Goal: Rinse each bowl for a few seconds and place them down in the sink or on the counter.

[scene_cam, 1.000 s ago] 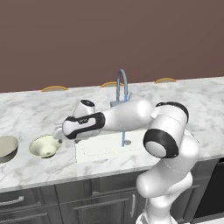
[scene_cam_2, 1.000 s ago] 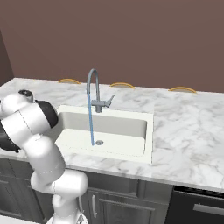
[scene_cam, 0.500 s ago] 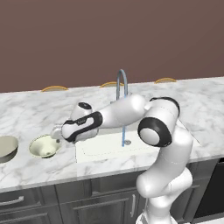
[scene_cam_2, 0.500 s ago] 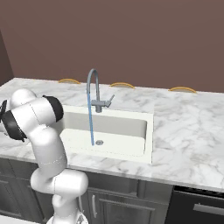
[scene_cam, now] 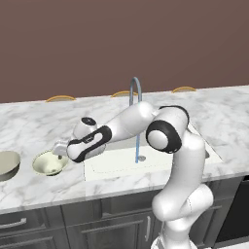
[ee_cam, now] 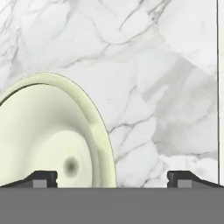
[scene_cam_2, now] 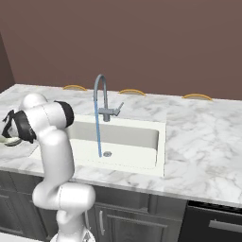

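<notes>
Claw: here's the claw (ee_cam: 112,177), spread wide, nothing between its two dark tips; one tip sits over the cream bowl's inside, the other over bare marble, so its rim lies between them.
Claw position: in the left base view the claw (scene_cam: 59,148) hangs low at the near right edge of the cream bowl, the arm stretched out to the left across the sink's corner.
Cream bowl: the cream bowl (scene_cam: 49,163) sits upright on the surface, mouth facing up, just left of the sink; it is round, so no long axis to call. In the hand view the cream bowl (ee_cam: 48,135) shows its pale yellow-green hollow with a dark spot at the bottom.
Grey bowl: the grey bowl (scene_cam: 7,164) stands mouth up at the far left, cut by the picture's edge, close beside the cream one but apart from it.
Sink: the sink (scene_cam: 160,160) is a white basin sunk into the surface, long side running left to right; the sink (scene_cam_2: 142,142) shows a small round drain.
Faucet: the faucet (scene_cam_2: 100,97) arches over the basin, a thin blue stream dropping straight to the drain.
Surface: the surface (scene_cam: 29,129) is white marble with grey veins, above dark cabinets.
</notes>
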